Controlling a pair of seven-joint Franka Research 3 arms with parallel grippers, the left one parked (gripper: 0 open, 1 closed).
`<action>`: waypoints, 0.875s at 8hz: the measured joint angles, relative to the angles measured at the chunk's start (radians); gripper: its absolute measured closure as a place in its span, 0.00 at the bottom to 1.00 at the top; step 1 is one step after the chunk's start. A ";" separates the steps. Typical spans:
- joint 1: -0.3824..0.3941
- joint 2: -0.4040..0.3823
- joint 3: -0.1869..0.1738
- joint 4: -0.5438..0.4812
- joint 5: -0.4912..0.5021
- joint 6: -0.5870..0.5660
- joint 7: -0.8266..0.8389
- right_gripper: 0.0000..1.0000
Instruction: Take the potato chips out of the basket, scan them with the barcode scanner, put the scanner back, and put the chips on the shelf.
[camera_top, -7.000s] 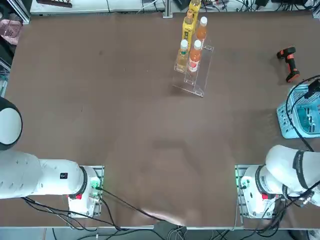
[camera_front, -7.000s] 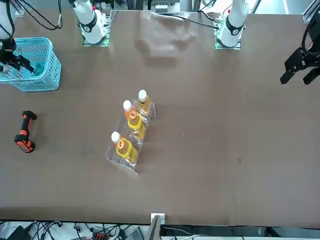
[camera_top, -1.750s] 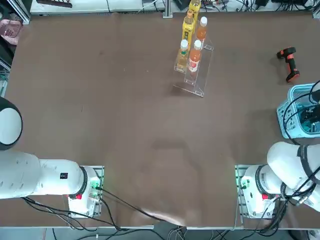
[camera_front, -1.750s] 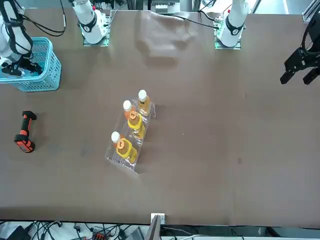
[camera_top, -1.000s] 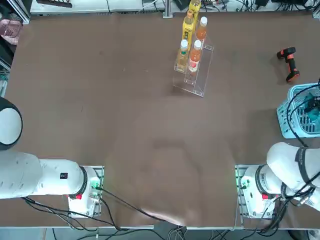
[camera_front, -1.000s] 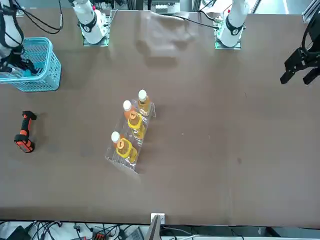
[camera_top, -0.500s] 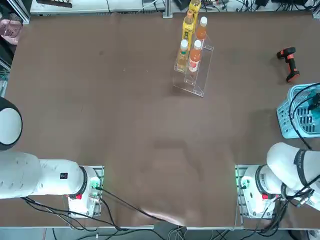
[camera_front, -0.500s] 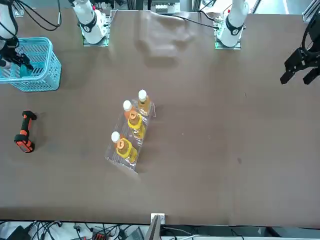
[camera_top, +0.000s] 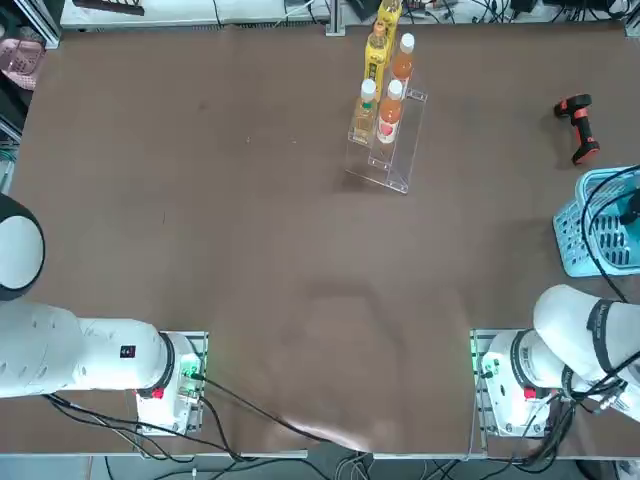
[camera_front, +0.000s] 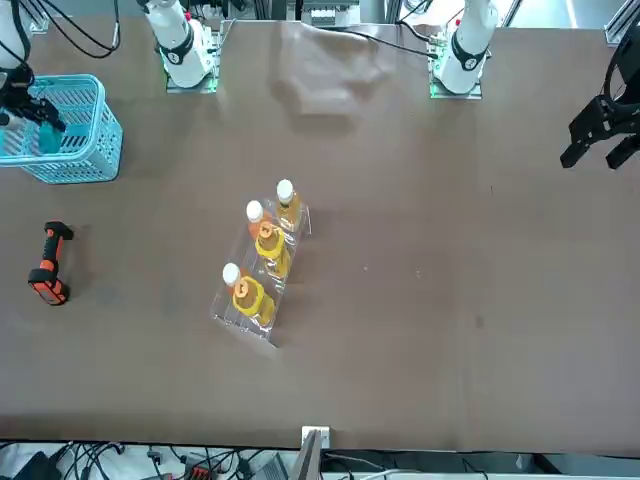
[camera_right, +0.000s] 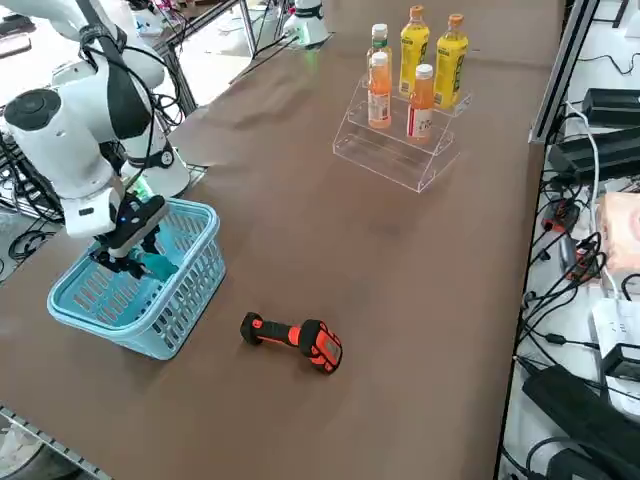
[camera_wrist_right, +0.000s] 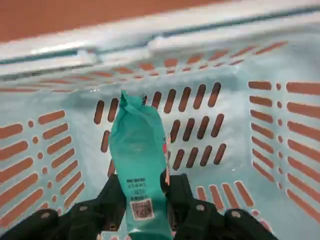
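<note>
My right gripper is shut on the lower end of the potato chips, a slim teal packet with a barcode label by the fingers. It holds the packet upright inside the light blue basket, above the floor. From the right side, the gripper and chips sit within the basket near the table's right edge. The black and orange barcode scanner lies on the table just beyond the basket. The clear shelf stands farther off, carrying drink bottles.
Several orange and yellow drink bottles fill the far part of the shelf; its near, lower steps are bare. The scanner lies between the basket and the far table edge. Cables hang over the basket.
My right gripper has closed inside the basket with the chips packet in it. Scanner, shelf and bottles have not moved.
</note>
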 joint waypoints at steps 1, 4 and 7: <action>-0.003 -0.004 -0.010 0.001 0.000 -0.027 -0.004 0.57; -0.005 -0.050 -0.014 0.022 0.000 -0.083 -0.012 0.57; 0.015 -0.071 0.027 0.119 0.000 -0.182 -0.013 0.57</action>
